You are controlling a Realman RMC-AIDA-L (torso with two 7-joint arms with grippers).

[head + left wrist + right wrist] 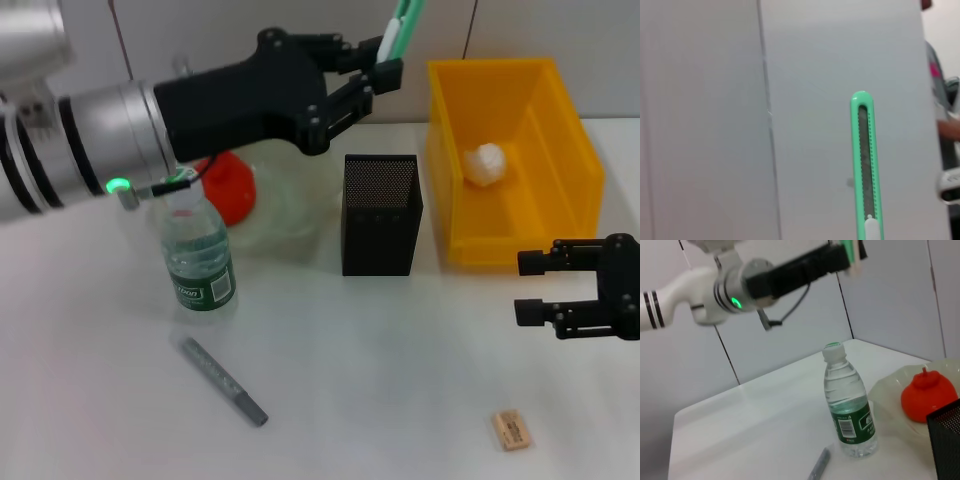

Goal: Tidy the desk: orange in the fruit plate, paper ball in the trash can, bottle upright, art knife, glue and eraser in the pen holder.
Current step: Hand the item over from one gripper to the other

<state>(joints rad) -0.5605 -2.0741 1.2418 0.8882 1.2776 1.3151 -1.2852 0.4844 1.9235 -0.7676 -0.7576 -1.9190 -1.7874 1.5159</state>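
My left gripper (378, 62) is shut on the green art knife (404, 24) and holds it high above the black mesh pen holder (380, 214). The knife also shows in the left wrist view (865, 165), upright with a wall behind it. The water bottle (198, 250) stands upright. The orange (228, 188) lies in the clear fruit plate (288, 208). The paper ball (487, 163) lies in the yellow bin (560, 150). A grey glue stick (223, 380) and a tan eraser (511, 430) lie on the table. My right gripper (532, 288) is open and empty at the right.
The right wrist view shows the bottle (847, 410), the orange (929, 395) on the plate (887, 397), a corner of the pen holder (946, 440), the glue stick (819, 465) and the left arm overhead with the knife (850, 250). The white table (380, 380) spreads in front.
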